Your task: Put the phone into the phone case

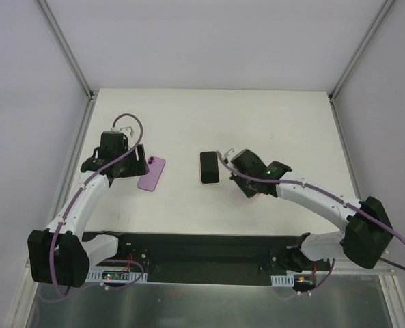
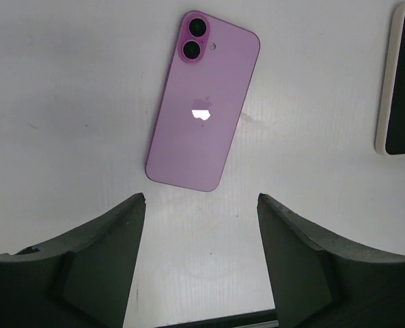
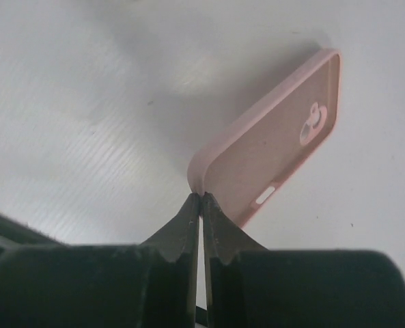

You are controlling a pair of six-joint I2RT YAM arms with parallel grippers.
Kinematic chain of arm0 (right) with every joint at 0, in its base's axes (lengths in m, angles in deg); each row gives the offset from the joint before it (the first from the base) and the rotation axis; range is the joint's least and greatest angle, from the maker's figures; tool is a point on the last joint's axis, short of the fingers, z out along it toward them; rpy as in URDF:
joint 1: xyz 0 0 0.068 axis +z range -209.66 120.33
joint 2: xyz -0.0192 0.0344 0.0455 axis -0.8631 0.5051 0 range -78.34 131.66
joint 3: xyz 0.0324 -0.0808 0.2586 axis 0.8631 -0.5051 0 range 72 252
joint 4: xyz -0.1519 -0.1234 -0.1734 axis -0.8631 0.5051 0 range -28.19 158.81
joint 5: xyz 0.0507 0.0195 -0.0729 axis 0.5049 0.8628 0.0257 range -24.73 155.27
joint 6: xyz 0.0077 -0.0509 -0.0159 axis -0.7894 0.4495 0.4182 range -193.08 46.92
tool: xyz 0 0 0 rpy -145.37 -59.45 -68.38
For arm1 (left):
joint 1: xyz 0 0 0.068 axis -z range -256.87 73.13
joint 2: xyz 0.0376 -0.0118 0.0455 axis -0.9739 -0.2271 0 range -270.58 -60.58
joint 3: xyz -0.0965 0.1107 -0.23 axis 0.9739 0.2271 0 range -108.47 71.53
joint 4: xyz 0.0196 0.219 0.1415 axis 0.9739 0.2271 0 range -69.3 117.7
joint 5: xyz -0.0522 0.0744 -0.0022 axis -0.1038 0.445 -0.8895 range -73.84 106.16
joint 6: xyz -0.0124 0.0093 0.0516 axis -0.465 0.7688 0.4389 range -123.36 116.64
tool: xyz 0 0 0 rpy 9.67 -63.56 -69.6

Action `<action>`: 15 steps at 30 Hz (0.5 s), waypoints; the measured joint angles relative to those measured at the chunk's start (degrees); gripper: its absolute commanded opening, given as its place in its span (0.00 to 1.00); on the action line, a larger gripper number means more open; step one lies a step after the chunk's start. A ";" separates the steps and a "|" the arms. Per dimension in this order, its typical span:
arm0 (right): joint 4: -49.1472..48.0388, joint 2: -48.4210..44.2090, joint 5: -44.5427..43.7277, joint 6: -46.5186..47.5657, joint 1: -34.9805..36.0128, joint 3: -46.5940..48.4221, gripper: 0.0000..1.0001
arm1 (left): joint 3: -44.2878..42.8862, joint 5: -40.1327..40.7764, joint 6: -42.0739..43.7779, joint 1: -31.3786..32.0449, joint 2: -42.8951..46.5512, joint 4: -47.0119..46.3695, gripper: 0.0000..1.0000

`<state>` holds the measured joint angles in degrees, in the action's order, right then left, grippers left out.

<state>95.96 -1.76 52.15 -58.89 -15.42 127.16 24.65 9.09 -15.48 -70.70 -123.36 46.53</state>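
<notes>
Phone: the purple phone [image 2: 202, 109] lies flat on the table [image 1: 188, 116] with its back up, camera lenses and logo showing. It sits just ahead of the left fingers and touches nothing.
Phone case: the pink case [image 3: 270, 150] is well to the phone's right. In the right wrist view one corner is pinched and the open inner side with its camera cutout faces the lens. It seems tipped up off the table, with a shadow spread under it. From above it is almost hidden under the right gripper.
Right gripper: the right gripper [image 3: 201, 203] has its fingers pressed together on the case's rim at that corner — a thin grip on a soft edge.
Left gripper: the left gripper [image 2: 201, 205] has its fingers spread wide and holds nothing; it hovers short of the phone's lower end.
Step in hand: most likely bringing the case and the phone together.
Doing it well: keep the pinch firm and move slowly, since a corner hold lets the case swing. Match the cutout to the lenses before pressing. With the phone back-up, the open side of the case has to meet that back — so the case goes over it, or the phone is turned.
Risk: the phone may slide on the smooth table when pushed, so the left fingers could brace its long sides.
</notes>
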 measured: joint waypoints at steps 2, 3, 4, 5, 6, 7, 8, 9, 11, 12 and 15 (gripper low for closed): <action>0.55 -0.87 0.83 4.04 5.38 -1.97 0.04 | -0.02 -1.11 -0.09 -0.17 -1.31 0.68 0.70; 0.85 -0.92 1.25 6.29 9.20 -3.04 0.03 | -0.02 -1.75 -0.17 -0.17 -1.99 0.96 0.70; 1.07 -0.90 1.79 8.09 12.26 -3.96 0.03 | -0.13 -1.97 -0.26 -0.17 -2.84 1.29 0.70; 1.42 -0.87 2.23 9.60 15.08 -4.81 0.04 | -0.37 -2.21 -0.26 -0.17 -3.76 1.66 0.70; 2.03 -0.85 2.51 10.80 17.25 -5.38 0.04 | -0.66 -2.45 -0.26 -0.17 -4.72 2.01 0.71; 2.80 -0.63 2.69 11.76 18.75 -5.62 0.05 | -0.90 -2.62 -0.26 -0.17 -5.64 2.25 0.73; 3.37 -0.31 2.71 12.52 19.76 -5.68 0.08 | -1.25 -2.75 -0.20 -0.17 -6.62 2.67 0.74; 3.58 0.02 2.73 13.07 20.35 -5.73 0.11 | -1.44 -2.78 -0.07 -0.15 -7.26 2.86 0.74; 3.56 0.70 2.62 14.10 21.84 -6.16 0.21 | -1.88 -2.71 1.09 0.11 -8.61 3.19 0.75; 3.56 0.92 2.62 14.62 22.64 -6.54 0.24 | -2.08 -2.29 1.73 0.48 -9.29 3.23 0.75; 3.63 1.01 2.71 15.91 24.70 -7.39 0.37 | -3.23 -1.11 4.48 2.67 -11.52 3.58 0.80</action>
<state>99.59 -0.76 54.86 -42.97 9.28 119.77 21.42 7.97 -11.00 -68.03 -134.88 50.11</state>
